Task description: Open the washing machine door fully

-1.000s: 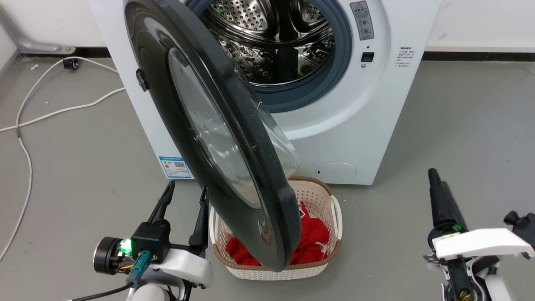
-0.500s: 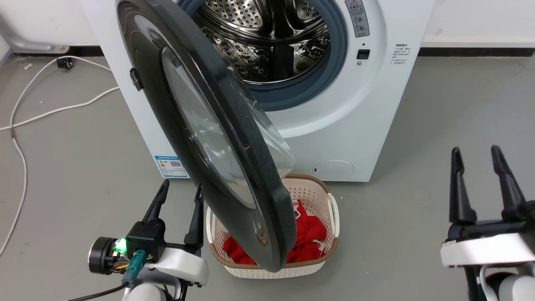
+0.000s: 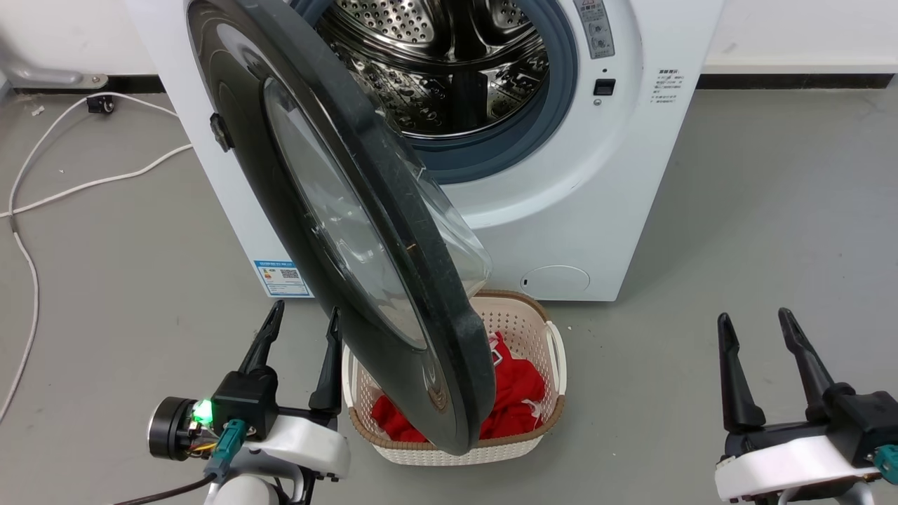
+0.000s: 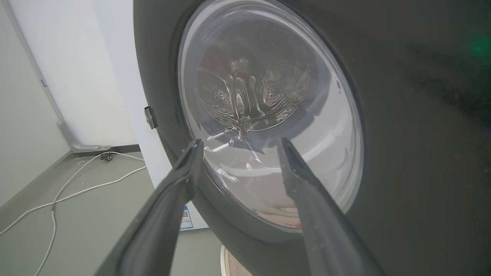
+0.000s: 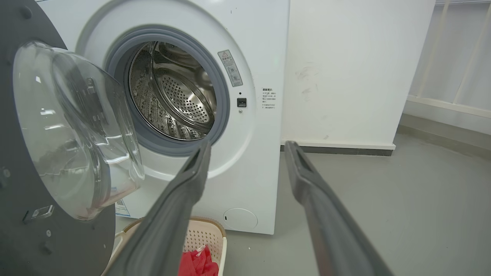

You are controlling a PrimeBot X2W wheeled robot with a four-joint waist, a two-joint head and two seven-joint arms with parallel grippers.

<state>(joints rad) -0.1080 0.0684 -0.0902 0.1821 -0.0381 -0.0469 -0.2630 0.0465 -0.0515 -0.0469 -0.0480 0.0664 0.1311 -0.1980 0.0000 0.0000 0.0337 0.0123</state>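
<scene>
Washing machine door (image 3: 337, 210) just beside left claw (image 3: 306, 309)

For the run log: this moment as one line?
washing machine door: partly open, above basket | left gripper: open, facing door's outer glass | right gripper: open, clear of washing machine | task: unfinished

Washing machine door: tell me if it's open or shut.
Open. The door stands well out from the washing machine, leaving the steel drum exposed, and its free edge hangs over the basket.
</scene>
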